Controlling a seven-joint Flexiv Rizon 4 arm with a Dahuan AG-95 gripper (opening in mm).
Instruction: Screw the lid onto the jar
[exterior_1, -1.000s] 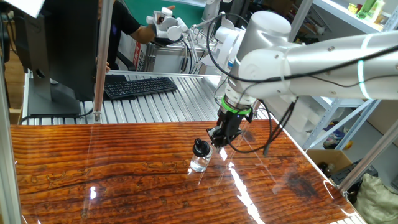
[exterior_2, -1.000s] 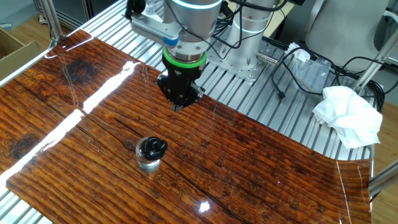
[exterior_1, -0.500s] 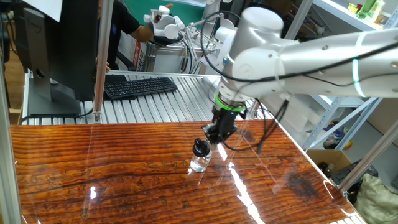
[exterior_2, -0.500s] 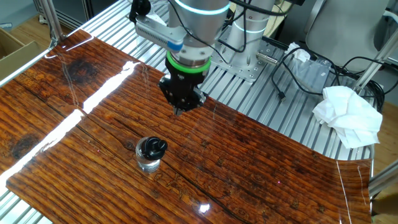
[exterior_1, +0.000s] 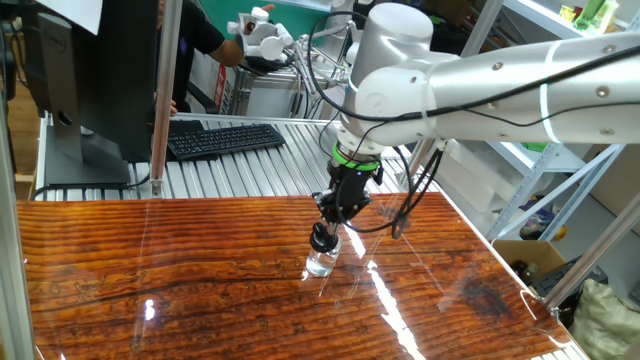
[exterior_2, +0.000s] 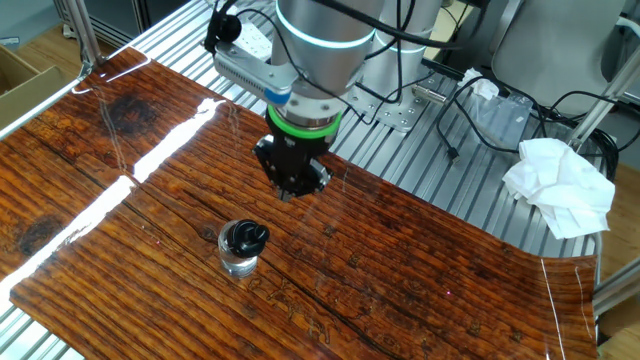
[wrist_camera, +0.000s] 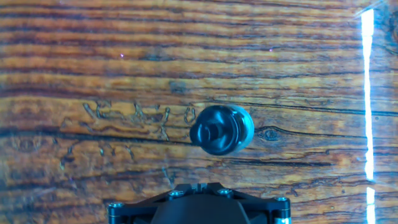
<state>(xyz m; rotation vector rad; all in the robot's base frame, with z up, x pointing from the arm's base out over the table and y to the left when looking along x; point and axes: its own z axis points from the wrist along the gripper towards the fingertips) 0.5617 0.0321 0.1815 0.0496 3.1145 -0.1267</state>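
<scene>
1. We see the gripper (exterior_2: 291, 192) above the table (exterior_2: 420, 260), fingers together and empty, near the jar (exterior_2: 239, 259).
2. The lid (exterior_2: 243, 236) sits tilted on the jar's mouth; turning it so may cross-thread it.
3. An off-centre descent could tip the light jar.

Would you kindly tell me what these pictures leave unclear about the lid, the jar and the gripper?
- Hand view: the gripper body is cut off by the bottom edge; the closed fingertips show.
- All views: whether the lid is threaded or merely resting on the jar is too small to tell.
- One fixed view: the gripper overlaps the lid, so any gap is hidden.
</scene>
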